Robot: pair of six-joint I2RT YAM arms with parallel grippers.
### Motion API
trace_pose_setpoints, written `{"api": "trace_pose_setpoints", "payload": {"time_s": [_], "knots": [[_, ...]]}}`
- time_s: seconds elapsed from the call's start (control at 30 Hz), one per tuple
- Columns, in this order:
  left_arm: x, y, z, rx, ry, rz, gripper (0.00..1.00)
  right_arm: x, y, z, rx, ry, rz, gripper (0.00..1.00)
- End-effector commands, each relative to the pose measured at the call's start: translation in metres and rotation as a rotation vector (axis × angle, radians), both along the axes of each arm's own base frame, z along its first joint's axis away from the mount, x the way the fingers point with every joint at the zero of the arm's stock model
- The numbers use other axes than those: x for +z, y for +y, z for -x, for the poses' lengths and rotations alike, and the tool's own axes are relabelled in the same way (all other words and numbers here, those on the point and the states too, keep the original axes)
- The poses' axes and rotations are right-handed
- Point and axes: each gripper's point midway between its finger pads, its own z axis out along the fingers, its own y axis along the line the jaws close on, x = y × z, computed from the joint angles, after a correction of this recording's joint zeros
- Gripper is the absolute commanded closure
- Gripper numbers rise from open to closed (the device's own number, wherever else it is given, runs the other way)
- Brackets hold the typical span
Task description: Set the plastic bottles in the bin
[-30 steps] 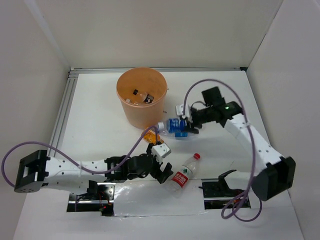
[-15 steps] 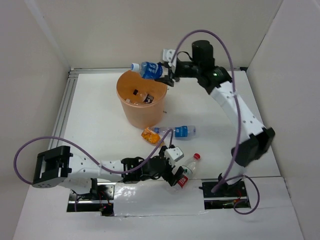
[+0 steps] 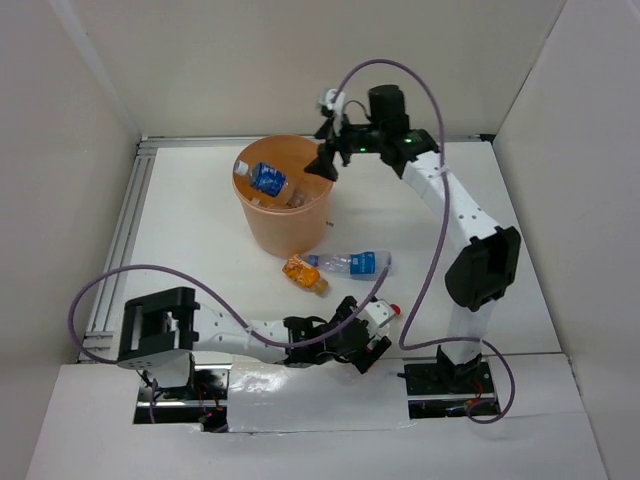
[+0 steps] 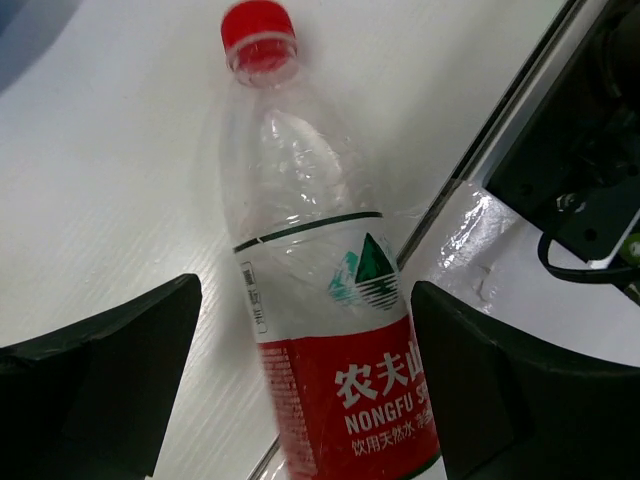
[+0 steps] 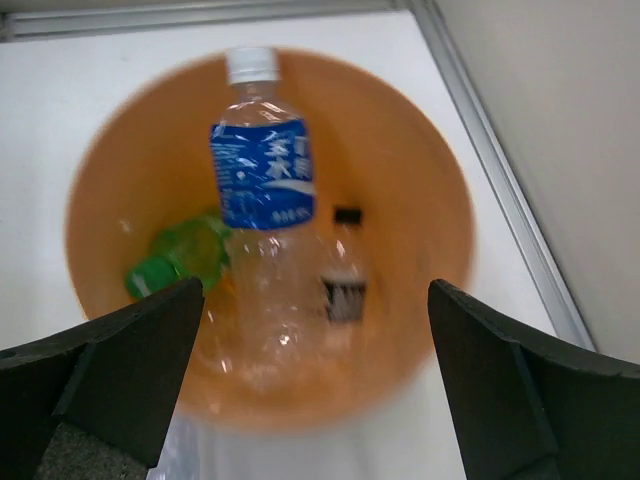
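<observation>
The orange bin (image 3: 300,235) stands at the back middle of the table. My right gripper (image 3: 323,155) hangs open and empty over its rim. A clear bottle with a blue label (image 3: 266,178) is inside the bin. In the right wrist view (image 5: 262,170) it lies over a green bottle (image 5: 180,255) and a dark-labelled bottle (image 5: 345,290), between my open right gripper (image 5: 315,390). My left gripper (image 3: 362,338) is open and straddles a clear red-labelled, red-capped bottle (image 4: 320,300) lying near the front edge. The left fingers (image 4: 90,380) stand apart from it.
A clear blue-labelled bottle (image 3: 352,263) and an orange-filled bottle (image 3: 305,275) lie on the table just in front of the bin. A metal rail (image 3: 120,230) runs along the left side. White walls enclose the table. The right arm's base block (image 4: 575,150) is close to the red-labelled bottle.
My right gripper lifted a blue-labelled bottle from the table, carried it over the bin and let it go; it now lies in the bin. My left gripper moved right to straddle the red-labelled bottle.
</observation>
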Motion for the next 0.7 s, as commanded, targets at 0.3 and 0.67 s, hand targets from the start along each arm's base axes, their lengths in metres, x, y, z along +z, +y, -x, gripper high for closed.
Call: {"api": "trace_pose_setpoints", "payload": {"time_s": [0.3,0.67], "knots": [[-0.018,0.012,-0.007,0.074,-0.003,-0.15,0.88,-0.059,-0.199,0.003,-0.4,0.327,0.027,0.0],[0.269,0.086,-0.136,0.417,-0.392,0.323,0.93,-0.171,-0.233,0.064,-0.304,0.391,0.202,0.9]]}}
